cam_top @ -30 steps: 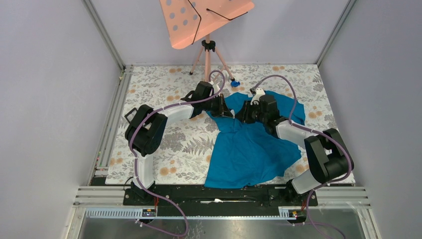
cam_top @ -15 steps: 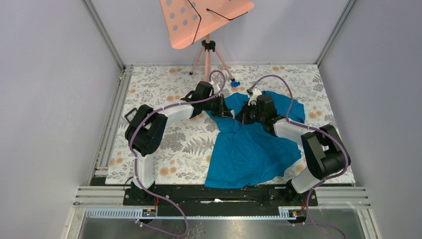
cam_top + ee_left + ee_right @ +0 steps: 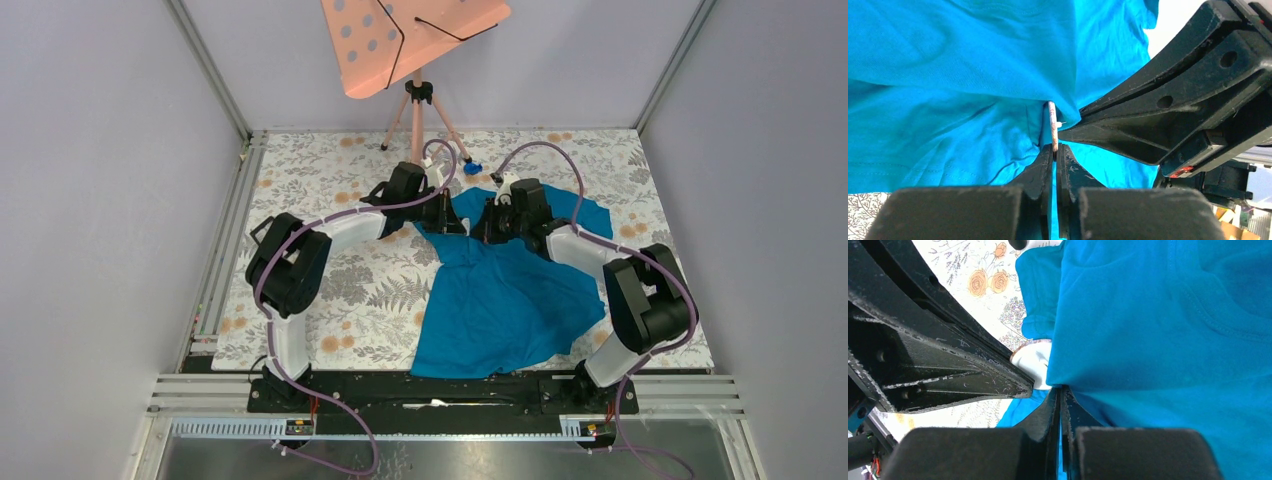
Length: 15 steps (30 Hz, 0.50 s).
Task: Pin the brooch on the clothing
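The teal T-shirt (image 3: 500, 300) lies crumpled on the flowered table, and my two grippers meet at its upper left part. My left gripper (image 3: 460, 217) is shut on the brooch. In the left wrist view the gripper (image 3: 1055, 146) pinches the brooch (image 3: 1052, 125), which shows edge-on and presses against a fold of the shirt (image 3: 958, 75). My right gripper (image 3: 483, 226) is shut on a fold of the shirt. In the right wrist view the gripper (image 3: 1060, 389) holds the fabric (image 3: 1158, 330), and the brooch's white face (image 3: 1033, 360) shows just beside its tips.
A tiny bright-blue lump (image 3: 472, 168) lies on the table behind the shirt. A tripod (image 3: 418, 115) with a tilted pink board (image 3: 410, 30) stands at the back. Grey walls enclose the table on three sides.
My right arm has moved a little back and to the left with the fabric, closer to my left gripper. My left arm has hardly moved.
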### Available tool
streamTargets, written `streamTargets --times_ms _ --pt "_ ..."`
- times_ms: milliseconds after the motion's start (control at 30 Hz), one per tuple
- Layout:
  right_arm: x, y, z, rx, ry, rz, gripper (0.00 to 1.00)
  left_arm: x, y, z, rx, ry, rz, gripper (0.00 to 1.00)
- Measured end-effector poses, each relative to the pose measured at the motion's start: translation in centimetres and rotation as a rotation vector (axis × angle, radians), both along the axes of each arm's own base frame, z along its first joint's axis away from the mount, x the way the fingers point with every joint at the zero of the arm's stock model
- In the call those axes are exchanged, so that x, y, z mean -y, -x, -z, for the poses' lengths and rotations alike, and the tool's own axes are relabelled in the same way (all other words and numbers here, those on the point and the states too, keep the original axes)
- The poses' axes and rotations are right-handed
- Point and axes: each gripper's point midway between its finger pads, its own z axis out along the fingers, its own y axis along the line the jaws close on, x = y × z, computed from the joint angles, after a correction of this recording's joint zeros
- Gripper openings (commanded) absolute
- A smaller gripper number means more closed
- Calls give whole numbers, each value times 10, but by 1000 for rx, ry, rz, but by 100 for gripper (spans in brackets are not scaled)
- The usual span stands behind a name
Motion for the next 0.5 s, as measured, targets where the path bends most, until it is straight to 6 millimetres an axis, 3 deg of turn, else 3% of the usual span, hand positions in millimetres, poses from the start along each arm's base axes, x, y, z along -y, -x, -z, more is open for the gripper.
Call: streamTargets --times_ms 500 --pt "-9 12 7 -106 -21 -56 0 -4 14 5 135 -64 120 0"
